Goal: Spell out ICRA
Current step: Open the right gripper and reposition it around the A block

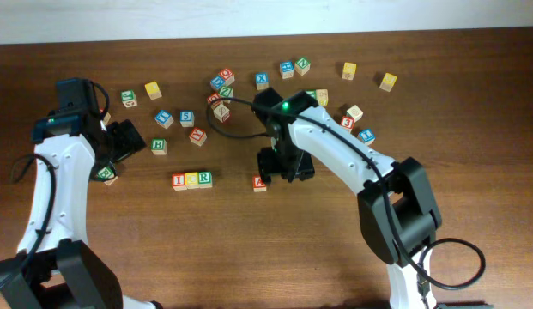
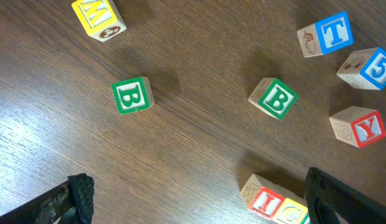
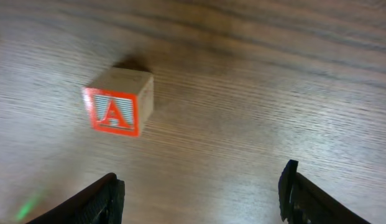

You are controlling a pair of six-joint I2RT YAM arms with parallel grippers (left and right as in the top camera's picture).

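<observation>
Red A block [image 3: 118, 107] | near I-C-R row [image 1: 191, 179] | loose blocks [image 1: 187, 118] beyond

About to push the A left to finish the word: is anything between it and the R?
Nothing. The overhead view shows only bare table between the A block and the R block.

Roughly twenty-five small painted wooden letter cubes [image 1: 164, 118] lie scattered on the brown wooden bench [image 1: 249, 249], a few half hidden. Two are green B cubes [image 2: 132, 95], at the left; one is a red A cube [image 3: 117, 102]. Two white-and-black robot arms [image 1: 335, 146] reach in.
</observation>
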